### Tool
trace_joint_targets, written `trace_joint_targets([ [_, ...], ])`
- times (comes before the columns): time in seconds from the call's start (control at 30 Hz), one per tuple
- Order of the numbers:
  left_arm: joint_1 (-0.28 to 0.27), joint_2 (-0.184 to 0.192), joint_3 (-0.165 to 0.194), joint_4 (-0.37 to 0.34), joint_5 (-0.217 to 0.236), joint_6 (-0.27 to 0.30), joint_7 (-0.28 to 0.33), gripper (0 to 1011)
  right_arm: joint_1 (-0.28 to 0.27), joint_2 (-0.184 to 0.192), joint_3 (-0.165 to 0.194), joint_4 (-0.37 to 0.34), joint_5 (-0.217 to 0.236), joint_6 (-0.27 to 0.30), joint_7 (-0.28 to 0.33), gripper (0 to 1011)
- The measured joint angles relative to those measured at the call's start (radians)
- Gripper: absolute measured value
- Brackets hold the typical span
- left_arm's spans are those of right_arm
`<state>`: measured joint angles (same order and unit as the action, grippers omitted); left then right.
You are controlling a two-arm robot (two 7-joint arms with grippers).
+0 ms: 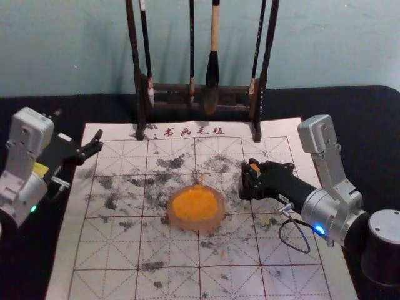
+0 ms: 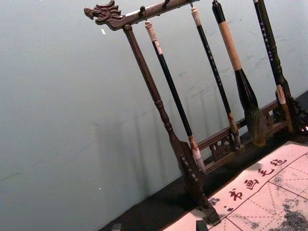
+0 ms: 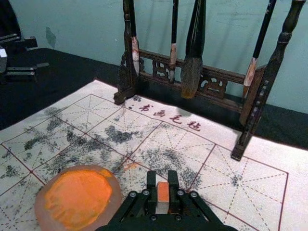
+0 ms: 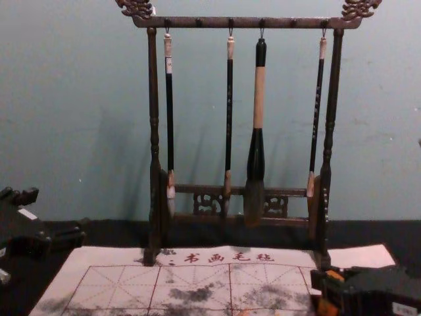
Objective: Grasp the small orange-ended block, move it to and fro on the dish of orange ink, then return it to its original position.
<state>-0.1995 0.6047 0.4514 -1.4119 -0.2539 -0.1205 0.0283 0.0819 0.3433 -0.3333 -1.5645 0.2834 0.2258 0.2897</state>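
Observation:
In the head view, my right gripper (image 1: 245, 180) is to the right of the round dish of orange ink (image 1: 195, 207), over the mat. It is shut on the small block (image 1: 255, 167), whose orange end shows. The right wrist view has the block (image 3: 163, 191), orange at one end and pale on its side, pinched in the right gripper (image 3: 162, 179); the dish (image 3: 113, 199) lies apart from it. Orange of the block (image 4: 327, 307) shows beside the gripper in the chest view. My left gripper (image 1: 79, 127) stands open and empty near the mat's far-left corner; the left wrist view shows its fingertips (image 2: 201, 225).
A dark wooden rack (image 4: 243, 22) with several hanging brushes stands at the mat's back edge. The felt mat (image 1: 112, 250), printed with a grid and marked by black ink smudges, lies on a black-covered table (image 1: 375, 125). A wall rises behind.

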Motion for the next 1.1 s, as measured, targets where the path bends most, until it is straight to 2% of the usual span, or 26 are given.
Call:
trace_joint_targets([
  [0.13,0.0,0.0,0.0,0.0,0.0,0.0,0.0,1001,0.0,0.0,0.0,0.0,0.0,0.0,0.0,227],
  [0.17,0.0,0.0,0.0,0.0,0.0,0.0,0.0,1001,0.0,0.0,0.0,-0.001,0.0,0.0,0.0,289],
  [0.23,0.0,0.0,0.0,0.0,0.0,0.0,0.0,1001,0.0,0.0,0.0,-0.001,0.0,0.0,0.0,327],
  [0.27,0.0,0.0,0.0,0.0,0.0,0.0,0.0,1001,0.0,0.0,0.0,-0.001,0.0,0.0,0.0,383],
  [0.3,0.0,0.0,0.0,0.0,0.0,0.0,0.0,1001,0.0,0.0,0.0,-0.001,0.0,0.0,0.001,383],
  [0.47,0.0,0.0,0.0,0.0,0.0,0.0,0.0,1001,0.0,0.0,0.0,-0.001,0.0,0.0,0.001,557],
  [0.5,0.0,0.0,0.0,0.0,0.0,0.0,0.0,1001,0.0,0.0,0.0,-0.001,0.0,0.0,0.001,557],
  [0.6,0.0,0.0,0.0,0.0,0.0,0.0,0.0,1001,0.0,0.0,0.0,-0.001,0.001,0.0,0.001,684],
  [0.77,0.0,0.0,0.0,0.0,0.0,0.0,0.0,1001,0.0,0.0,0.0,-0.001,0.001,0.0,0.001,807],
  [0.8,0.0,0.0,0.0,0.0,0.0,0.0,0.0,1001,0.0,0.0,0.0,-0.001,0.001,0.0,0.001,868],
  [0.83,0.0,0.0,0.0,0.0,0.0,0.0,0.0,1001,0.0,0.0,0.0,-0.001,0.001,0.0,0.001,868],
  [1.0,0.0,0.0,0.0,0.0,0.0,0.0,0.0,1001,0.0,0.0,0.0,-0.001,0.001,-0.001,0.001,1002],
  [1.07,0.0,0.0,0.0,0.0,0.0,0.0,0.0,1002,-0.002,-0.002,0.004,-0.005,0.001,-0.023,-0.001,1003],
  [1.1,0.0,0.0,0.0,0.0,0.0,0.0,0.0,1001,-0.006,-0.006,0.013,-0.011,-0.002,-0.061,-0.007,1003],
])
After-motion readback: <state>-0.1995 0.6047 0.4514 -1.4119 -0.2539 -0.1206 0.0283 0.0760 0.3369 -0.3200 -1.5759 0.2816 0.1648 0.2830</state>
